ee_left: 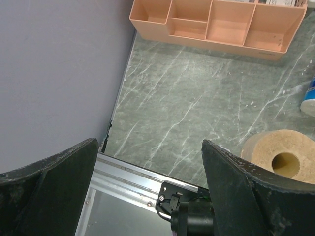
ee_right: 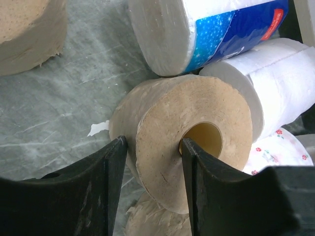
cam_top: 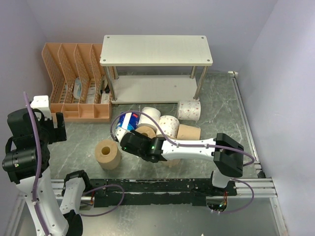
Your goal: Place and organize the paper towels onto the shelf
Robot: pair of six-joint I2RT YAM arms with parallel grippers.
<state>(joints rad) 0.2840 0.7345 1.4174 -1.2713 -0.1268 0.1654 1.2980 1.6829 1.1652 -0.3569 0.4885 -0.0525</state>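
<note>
One tan roll (ee_right: 226, 113): light, soft, crushable; right gripper (ee_right: 153, 145) straddles its wall (one finger inside core), grip unconfirmed.

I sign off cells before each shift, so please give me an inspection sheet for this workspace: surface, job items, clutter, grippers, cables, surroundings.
Surface: grey-green marbled table; no damage seen.
Job's things: shelf, no rolls seen on it; paper towels clustered on the table in front of it; lone tan roll stands apart to the left.
Clutter: orange organizer beside the shelf.
Grippers: left gripper open, empty; right gripper straddles the wall of a clustered tan roll, one finger in its core; firm grip unclear.
Cables: purple cables loop along both arms.
Surroundings: plain walls on three sides.
</note>
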